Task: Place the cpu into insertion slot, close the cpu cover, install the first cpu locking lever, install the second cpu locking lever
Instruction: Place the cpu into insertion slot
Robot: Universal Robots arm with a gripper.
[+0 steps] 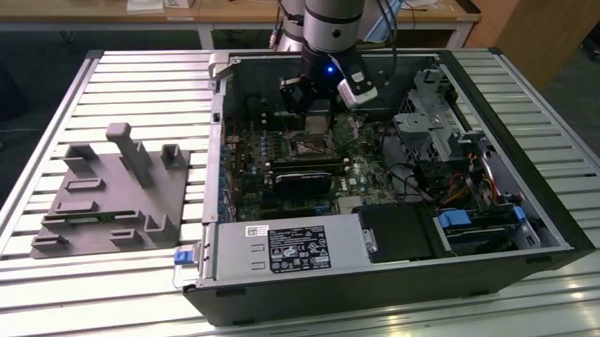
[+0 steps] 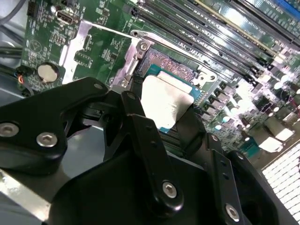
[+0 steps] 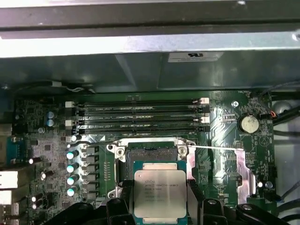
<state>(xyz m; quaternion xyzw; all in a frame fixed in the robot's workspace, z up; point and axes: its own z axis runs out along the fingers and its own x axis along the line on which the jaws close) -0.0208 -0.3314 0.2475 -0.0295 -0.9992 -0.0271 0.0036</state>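
The first step was in hand: the gripper (image 3: 159, 202) was clamped on the cpu (image 3: 159, 192), a finger (image 3: 123, 199) on each of two opposite edges, pale face outward. In both wrist views the chip hung over the near rim of the insertion slot (image 3: 151, 157), offset from it and not seated, with the socket's dark centre partly uncovered. In the exterior view, the gripper (image 1: 314, 116) stood at about twelve o'clock from the slot (image 1: 312, 145), inside the open computer case (image 1: 281, 295) on the slatted counter (image 1: 140, 77); a grey fixture (image 1: 112, 189) lay at nine o'clock of the case. Seating would likely call for holding the chip level and square to the silver rim, without sideways scrape over the contacts.
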